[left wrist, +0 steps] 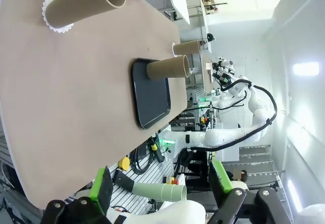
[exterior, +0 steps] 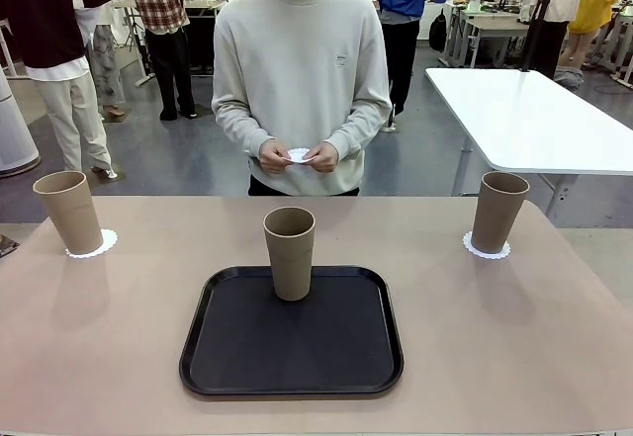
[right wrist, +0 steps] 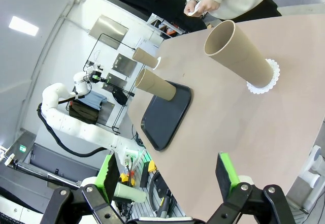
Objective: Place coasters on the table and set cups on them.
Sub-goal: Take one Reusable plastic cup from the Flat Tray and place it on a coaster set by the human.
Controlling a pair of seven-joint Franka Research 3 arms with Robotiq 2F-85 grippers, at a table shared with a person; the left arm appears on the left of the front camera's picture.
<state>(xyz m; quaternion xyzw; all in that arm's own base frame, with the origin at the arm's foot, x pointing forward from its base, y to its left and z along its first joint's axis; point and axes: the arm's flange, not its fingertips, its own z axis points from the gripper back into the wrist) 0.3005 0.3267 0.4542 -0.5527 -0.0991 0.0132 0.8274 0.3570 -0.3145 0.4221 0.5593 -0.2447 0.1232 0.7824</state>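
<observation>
Three tan cups stand upright on the beige table (exterior: 119,357). The left cup (exterior: 69,212) rests on a white lacy coaster (exterior: 102,246), and the right cup (exterior: 497,211) on another coaster (exterior: 487,250). A middle cup (exterior: 290,252) stands on the black tray (exterior: 292,342). At the far side a person holds a third coaster (exterior: 298,155) in both hands. My left gripper (left wrist: 161,188) is open, well back from its nearest cup (left wrist: 86,1) and coaster (left wrist: 53,26). My right gripper (right wrist: 167,176) is open too, apart from its cup (right wrist: 238,54) and coaster (right wrist: 265,84).
A white table (exterior: 534,120) stands behind at the right. Several people stand in the background. The black tray (left wrist: 150,94) lies in the middle near the robot's edge, seen also in the right wrist view as tray (right wrist: 162,120).
</observation>
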